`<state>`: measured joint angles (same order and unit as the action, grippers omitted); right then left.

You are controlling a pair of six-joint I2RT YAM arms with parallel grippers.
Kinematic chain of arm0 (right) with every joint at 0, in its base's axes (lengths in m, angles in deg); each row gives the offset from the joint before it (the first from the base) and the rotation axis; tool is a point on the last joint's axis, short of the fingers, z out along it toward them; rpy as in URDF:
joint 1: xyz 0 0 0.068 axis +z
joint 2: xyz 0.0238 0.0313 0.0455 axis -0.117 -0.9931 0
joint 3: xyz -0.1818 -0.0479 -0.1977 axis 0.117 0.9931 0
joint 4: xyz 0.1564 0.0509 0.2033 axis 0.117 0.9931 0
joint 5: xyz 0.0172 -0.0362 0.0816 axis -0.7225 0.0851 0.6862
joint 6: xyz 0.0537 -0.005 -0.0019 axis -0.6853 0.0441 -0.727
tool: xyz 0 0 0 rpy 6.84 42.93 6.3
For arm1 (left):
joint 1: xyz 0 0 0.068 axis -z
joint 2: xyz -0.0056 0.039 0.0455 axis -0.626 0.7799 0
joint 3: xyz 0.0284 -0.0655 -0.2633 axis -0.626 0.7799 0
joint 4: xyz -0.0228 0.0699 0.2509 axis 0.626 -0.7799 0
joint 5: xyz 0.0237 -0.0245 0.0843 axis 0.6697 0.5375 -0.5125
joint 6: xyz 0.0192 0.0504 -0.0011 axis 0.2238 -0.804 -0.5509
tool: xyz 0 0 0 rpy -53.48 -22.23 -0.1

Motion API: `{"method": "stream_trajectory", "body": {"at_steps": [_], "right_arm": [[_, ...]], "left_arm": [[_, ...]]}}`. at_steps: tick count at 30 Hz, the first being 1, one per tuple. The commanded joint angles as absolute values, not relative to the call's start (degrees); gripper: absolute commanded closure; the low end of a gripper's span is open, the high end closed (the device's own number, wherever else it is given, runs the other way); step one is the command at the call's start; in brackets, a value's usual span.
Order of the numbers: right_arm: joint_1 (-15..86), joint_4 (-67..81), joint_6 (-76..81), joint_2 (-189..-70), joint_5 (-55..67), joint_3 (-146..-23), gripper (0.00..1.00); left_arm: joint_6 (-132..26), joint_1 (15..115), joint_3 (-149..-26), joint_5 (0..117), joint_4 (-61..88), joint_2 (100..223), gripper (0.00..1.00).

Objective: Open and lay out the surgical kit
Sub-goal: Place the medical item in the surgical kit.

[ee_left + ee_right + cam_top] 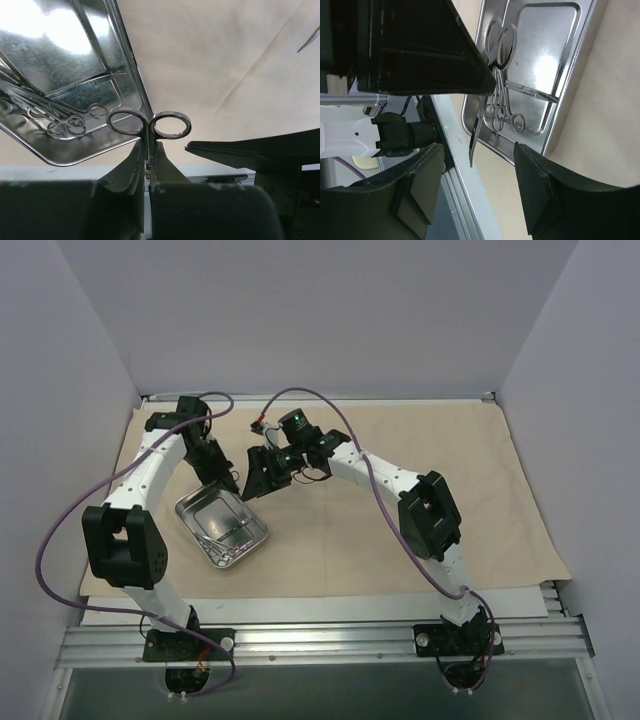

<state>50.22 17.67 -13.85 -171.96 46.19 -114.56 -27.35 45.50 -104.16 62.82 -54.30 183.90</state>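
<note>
1. Your left gripper [149, 148] is pinched tight on one ring-handled instrument [150, 125]. It grips the shanks just under the two rings, which poke out past the fingertips beside the tray's rim.
2. Your right gripper [480, 182] stands open and holds nothing (the held instrument's tip shows between its fingers, touching neither).
3. Done, by the look of it: the cloth wrap [420, 440] is unfolded and lies flat on the table, with the steel tray [215, 512] on its left part.
4. Left: lay this instrument out on the cloth, then the other instruments [504, 119], which are bunched at one end of the tray.
5. The instruments look thin and shiny; the cloth is beige and softly creased.
</note>
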Motion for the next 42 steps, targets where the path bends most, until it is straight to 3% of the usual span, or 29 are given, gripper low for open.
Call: {"method": "stream_trajectory", "body": {"at_steps": [1, 8, 16, 20, 28, 31, 32, 33, 37, 40, 42], "right_arm": [[50.57, 15.7, -15.02, -172.43, 47.22, -116.41, 0.43], [50.92, 15.52, -15.37, -174.18, 47.57, -116.85, 0.57], [51.45, 15.44, -15.81, -175.77, 48.63, -117.55, 0.63], [51.45, 14.74, -16.43, -176.3, 48.98, -117.64, 0.76], [51.54, 13.41, -17.13, -176.82, 50.65, -117.9, 0.77], [51.37, 13.33, -17.13, -177.0, 51.0, -117.99, 0.99], [51.19, 13.5, -17.04, -177.0, 50.04, -117.9, 1.0], [50.93, 13.41, -17.04, -176.74, 49.51, -117.64, 1.0], [47.95, 12.27, -19.15, -174.98, 45.47, -114.83, 1.0], [45.4, 10.43, -20.99, -173.58, 43.53, -111.32, 1.0], [42.76, 11.48, -20.56, -173.05, 42.83, -110.08, 1.0]], "left_arm": [[-26.09, 46.31, -106.81, 65.21, -55.12, 182.32, 0.98], [-25.47, 46.84, -106.46, 65.82, -54.94, 181.97, 0.98], [-25.03, 47.1, -107.16, 66.44, -54.77, 182.23, 0.98], [-25.03, 47.45, -107.34, 66.44, -54.85, 182.5, 0.98], [-24.94, 47.54, -108.3, 66.62, -54.59, 183.64, 0.98], [-25.03, 47.54, -108.74, 66.62, -54.59, 184.08, 0.98], [-25.2, 47.54, -108.83, 66.62, -54.68, 184.43, 0.98], [-25.21, 47.54, -108.92, 66.53, -54.77, 184.52, 0.93], [-25.9, 47.1, -109.1, 65.83, -54.77, 184.96, 0.59], [-28.1, 46.49, -110.5, 63.99, -55.29, 185.31, 0.48], [-30.03, 45.61, -111.64, 62.23, -55.64, 185.22, 0.47]]}}
